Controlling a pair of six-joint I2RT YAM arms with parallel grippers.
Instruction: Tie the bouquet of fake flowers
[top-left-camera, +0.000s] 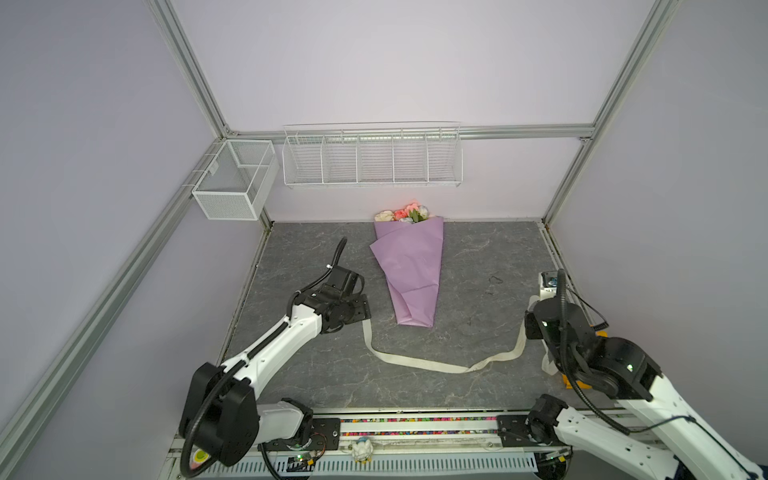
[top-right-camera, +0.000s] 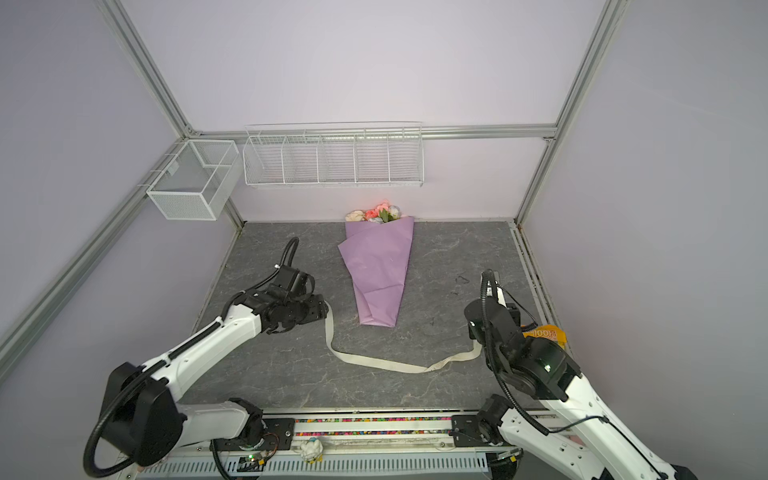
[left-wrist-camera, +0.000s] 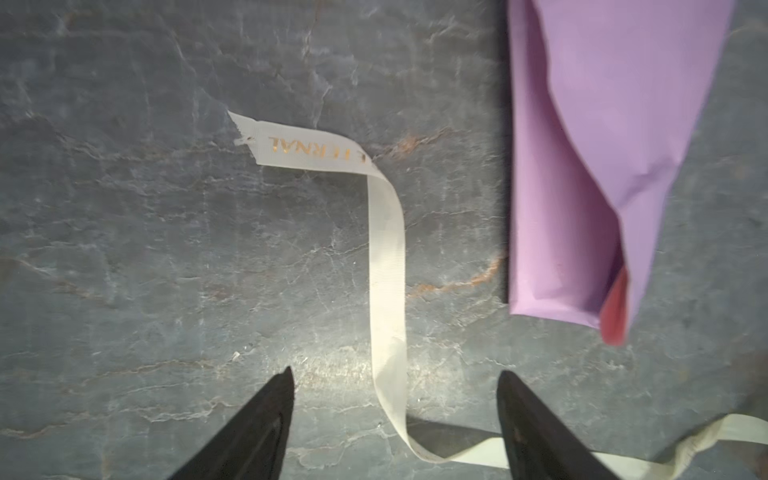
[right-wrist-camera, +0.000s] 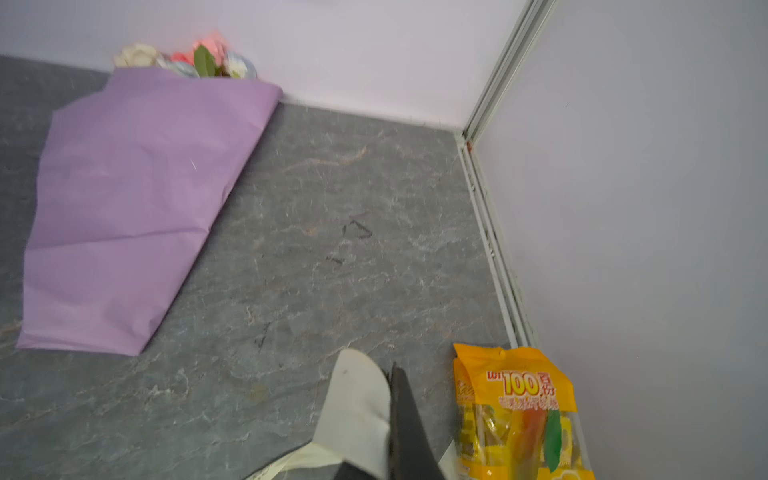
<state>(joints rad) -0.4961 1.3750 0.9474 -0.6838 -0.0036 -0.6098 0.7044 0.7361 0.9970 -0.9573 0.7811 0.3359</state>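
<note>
Near centre: cream ribbon lying slack on the grey table. Left gripper: jaws wide apart, holding nothing, above the ribbon near its left end. Right gripper: closed, pinching the ribbon's right end. Yellow snack bag just right of it.

Mid to far centre: bouquet of fake flowers lying flat. Its lilac paper cone holds the roses, heads at the far wall.

Far wall: five-compartment wire rack. Far left wall: two-compartment mesh basket.
</note>
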